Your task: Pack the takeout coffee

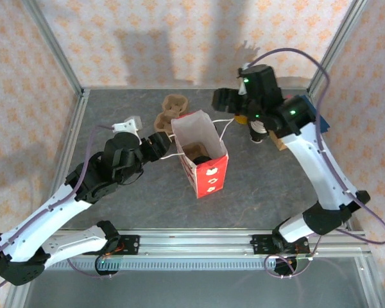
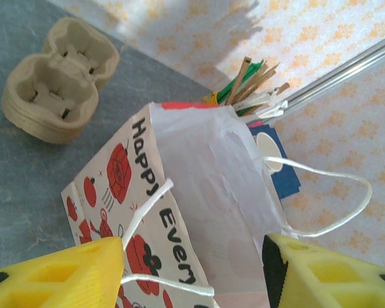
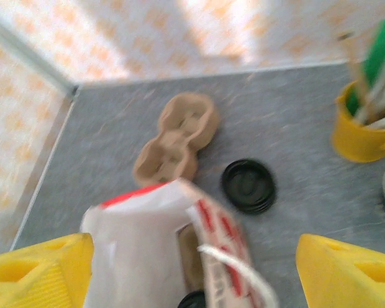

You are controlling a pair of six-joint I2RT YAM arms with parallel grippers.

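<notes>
The takeout coffee (image 1: 201, 156) seems to be down inside the open paper bag (image 1: 209, 177). From above, a dark round shape sits at the bottom of the bag, and the right wrist view shows a black rim there beside something brown. I take that for the lidded cup, though little of it shows. The bag stands upright in the middle of the counter (image 1: 256, 186).

The left gripper (image 2: 194, 256) is at the bag's left side, its yellow fingers set apart with the bag's corner and one white string handle (image 2: 147, 212) between them. I cannot tell whether they pinch the paper or merely flank it. The right gripper (image 3: 196, 247) hangs above the bag's far end, released and carrying nothing.

Behind the bag lie a pulp cup carrier (image 1: 170, 110) and a spare black lid (image 3: 247, 186). The yellow cup of stirrers (image 3: 362, 138) is off to the right.

The step in hand looks like the end of loading. The next move likely calls for taking the right gripper to the yellow cup of stirrers, then freeing the left side gently so the bag does not tip.
</notes>
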